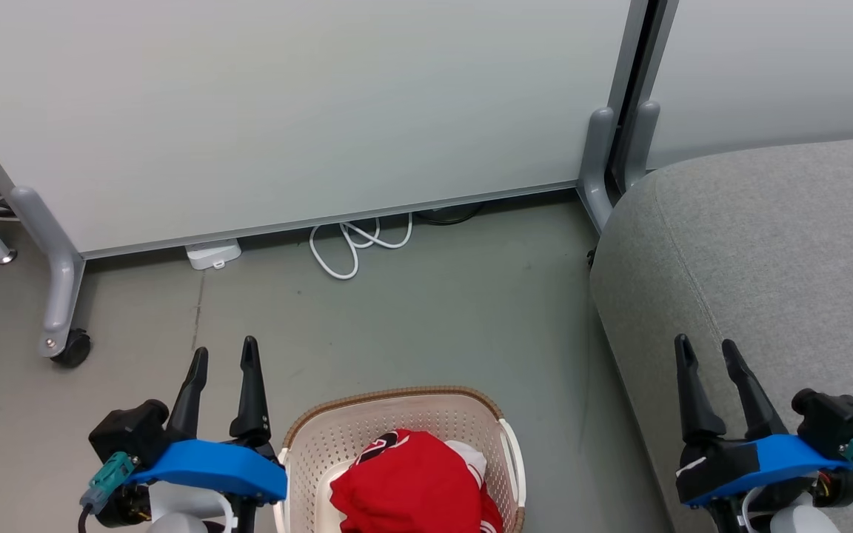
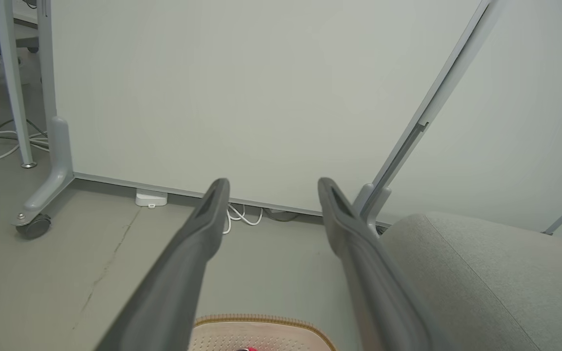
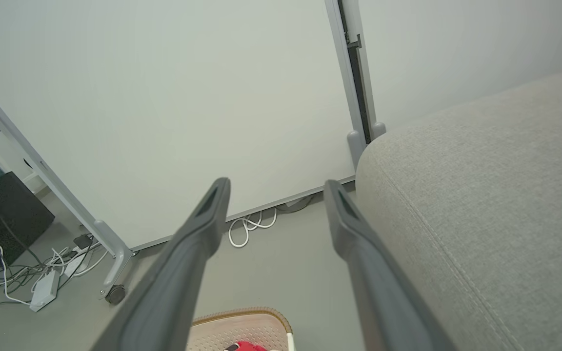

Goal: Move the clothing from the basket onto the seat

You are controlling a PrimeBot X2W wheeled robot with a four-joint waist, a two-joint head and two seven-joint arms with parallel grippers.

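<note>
The cream basket (image 1: 397, 414) with its brown rim stands on the floor at the bottom middle of the head view, and red clothing (image 1: 415, 485) with a bit of black-white lettering is bunched inside it. The light-grey seat (image 1: 767, 259) fills the right side. My left gripper (image 1: 224, 352) is open and empty, just left of the basket. Over the seat's front edge my right gripper (image 1: 706, 344) stands open and empty. Both wrist views catch the basket rim (image 2: 261, 321) (image 3: 242, 312), a sliver of red clothing (image 3: 244, 346) and the seat (image 2: 481, 273) (image 3: 481, 195).
A pale partition wall (image 1: 286, 111) on grey caster feet (image 1: 64, 296) stands behind. White cable loops (image 1: 356, 244) and a white adapter (image 1: 212, 254) lie at its base. Grey floor (image 1: 434, 318) lies between wall and basket. More cables and a dark box (image 3: 3, 219) sit at far left.
</note>
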